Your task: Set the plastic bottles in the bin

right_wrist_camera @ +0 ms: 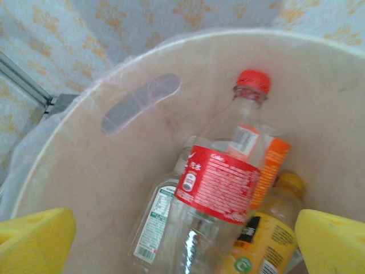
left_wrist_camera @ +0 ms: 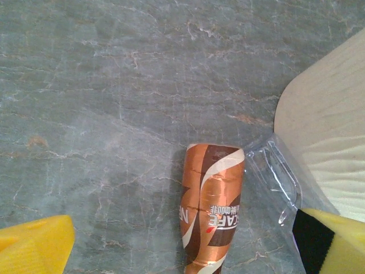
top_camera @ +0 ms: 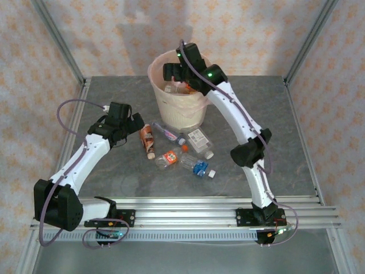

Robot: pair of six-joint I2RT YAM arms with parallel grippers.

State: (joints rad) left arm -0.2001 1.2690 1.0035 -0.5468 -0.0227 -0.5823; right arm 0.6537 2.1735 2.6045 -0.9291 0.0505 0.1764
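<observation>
Left of the desk's centre, the brown bottle lies by the left hand, below its parted fingers, long axis across their gap. The right hand, parted, hangs over the bin.

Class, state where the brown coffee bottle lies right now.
In the top view the brown coffee bottle lies on the table, leftmost of the loose bottles, beside the left tool, near the bin.

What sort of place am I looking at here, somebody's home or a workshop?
Probably a robot test booth, not a home: patterned panels in an aluminium frame enclose a stone-look table, with two arms bolted to a rail.
</observation>
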